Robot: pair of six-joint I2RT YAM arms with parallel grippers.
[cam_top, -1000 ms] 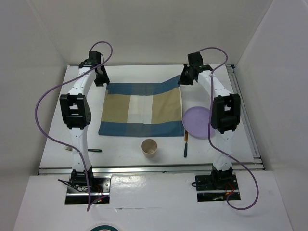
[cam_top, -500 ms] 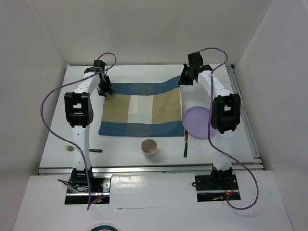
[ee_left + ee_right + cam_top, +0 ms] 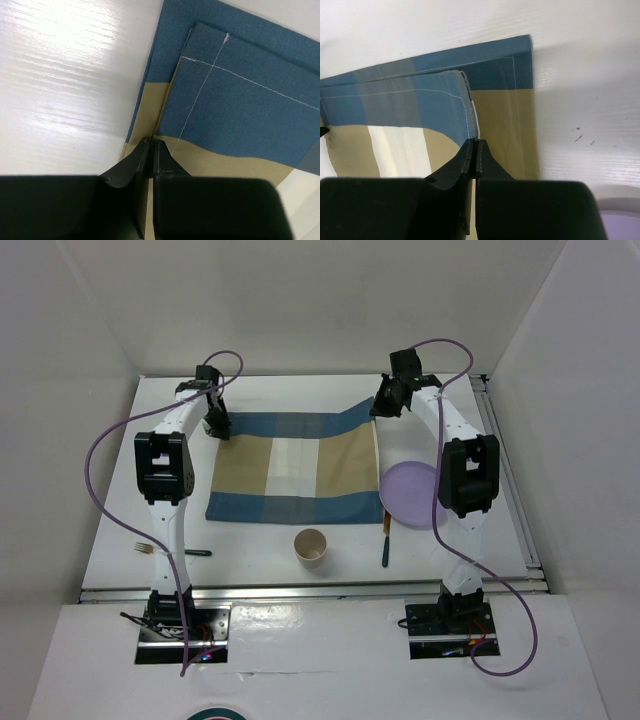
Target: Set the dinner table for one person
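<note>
Two pincers work the far corners of the placemat (image 3: 300, 465): left pincer (image 3: 151, 150) nipped nearly shut on the doubled left edge, right pincer (image 3: 474, 150) shut tight on the turned-over right flap, probably to draw the fold flat. Placemat lies mid-tabletop (image 3: 115, 510).

The right arm (image 3: 468, 475) is covering part of the purple plate (image 3: 405, 495); the left arm (image 3: 160, 465) is crossing the fork (image 3: 143, 547) at lower left.
</note>
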